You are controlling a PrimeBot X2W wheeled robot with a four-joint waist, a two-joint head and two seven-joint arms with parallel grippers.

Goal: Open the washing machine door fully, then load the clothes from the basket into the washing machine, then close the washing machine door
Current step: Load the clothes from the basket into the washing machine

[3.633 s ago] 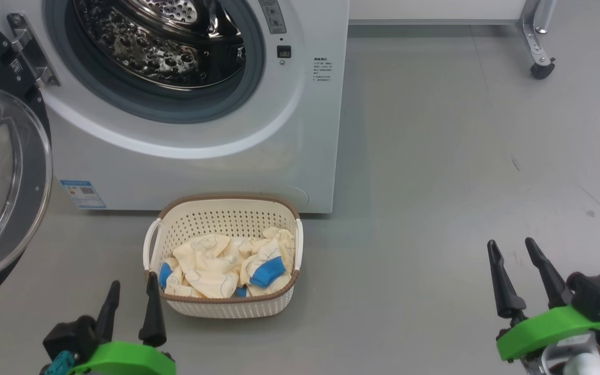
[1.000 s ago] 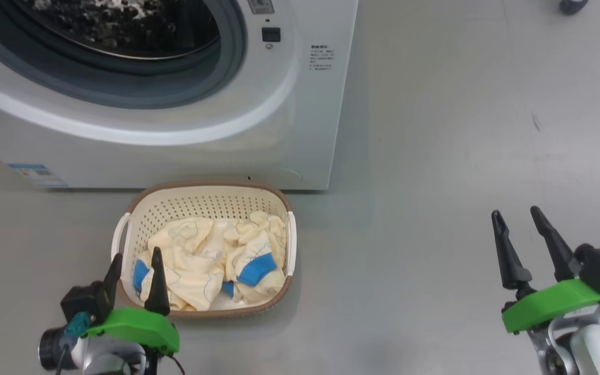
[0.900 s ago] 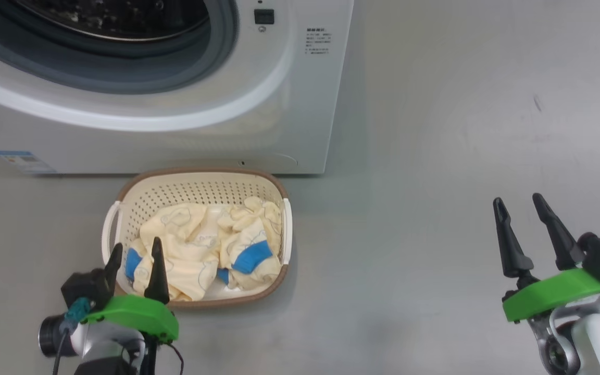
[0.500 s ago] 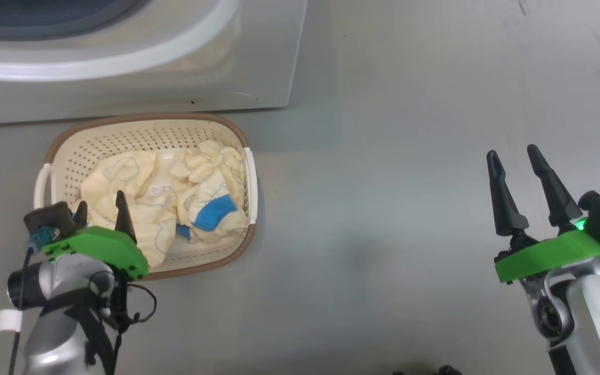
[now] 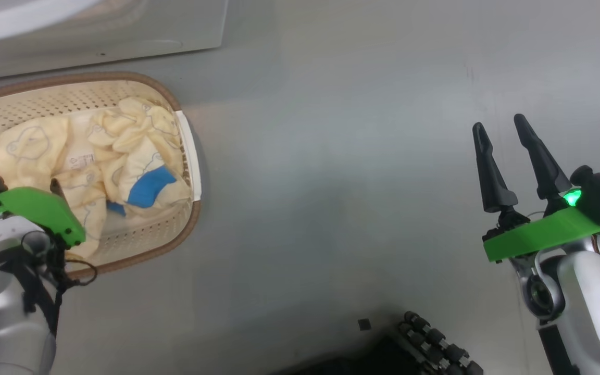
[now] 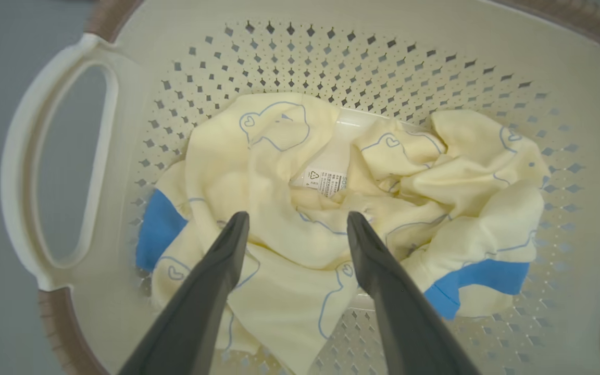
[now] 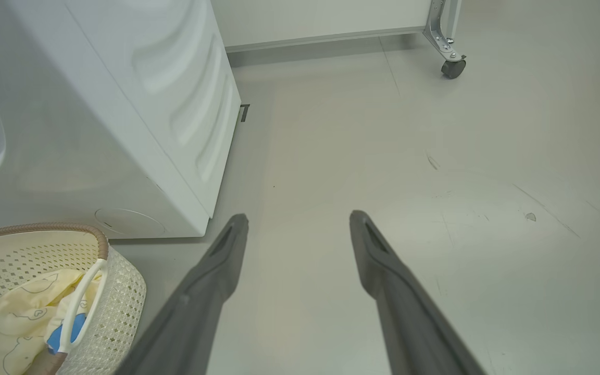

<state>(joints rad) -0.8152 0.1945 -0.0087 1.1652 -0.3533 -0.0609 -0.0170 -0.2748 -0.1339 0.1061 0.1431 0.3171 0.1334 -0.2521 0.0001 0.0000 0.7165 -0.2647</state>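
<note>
fingers: long, dark, tapered
wrist plates: bright green
forearms: rounded silver-white
cables: thin black loops
lamp: green

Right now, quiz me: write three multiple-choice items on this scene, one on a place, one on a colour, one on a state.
1. Where do the clothes lie? A. in the basket B. on the floor C. in the drum
2. What colour are their trims? A. red B. green C. blue
3. How is the left claw? A. shut on a garment B. open, over the clothes C. shut, empty
Key: 1 A, perforated walls ring them; 2 C, bright blue bands at the edges; 3 B, its fingers stand wide apart, gripping nothing.
</note>
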